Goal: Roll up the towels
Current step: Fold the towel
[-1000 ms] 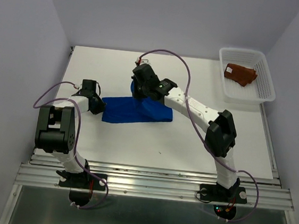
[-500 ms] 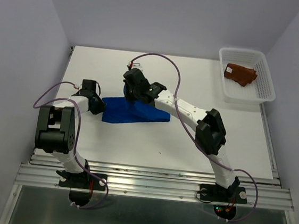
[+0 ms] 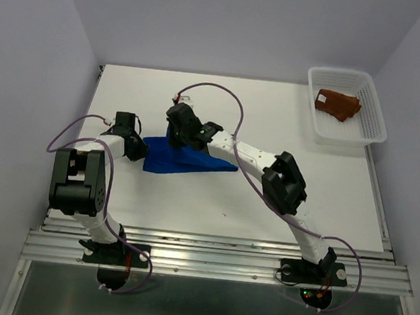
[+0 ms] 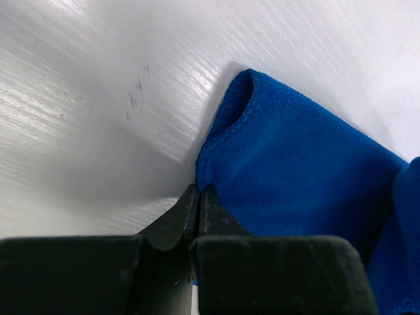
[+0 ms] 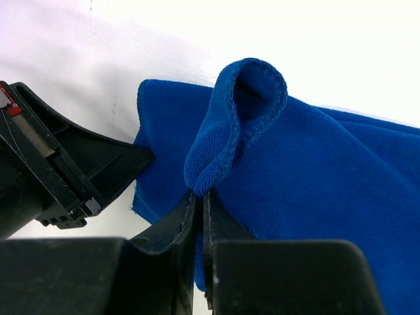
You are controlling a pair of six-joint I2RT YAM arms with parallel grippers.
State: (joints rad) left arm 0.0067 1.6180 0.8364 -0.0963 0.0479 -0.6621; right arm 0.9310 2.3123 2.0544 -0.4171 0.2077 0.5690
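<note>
The royal blue towel (image 3: 195, 160) lies on the white table, left of centre. My left gripper (image 3: 140, 150) is shut on its left corner (image 4: 223, 141), low on the table. My right gripper (image 3: 176, 137) is shut on a folded-over edge of the blue towel (image 5: 230, 138) and holds it over the towel's left part, close to the left gripper (image 5: 59, 170). The rust-brown towel (image 3: 338, 104) lies bunched in the white mesh basket (image 3: 371, 125) at the far right.
The basket stands at the table's back right corner. Purple cables loop over both arms. Grey walls close in the table at the left, back and right. A metal rail runs along the near edge (image 3: 214, 259).
My right gripper has moved left across the blue towel with the towel edge in it, folding the cloth toward the left gripper. The left arm has not moved.
</note>
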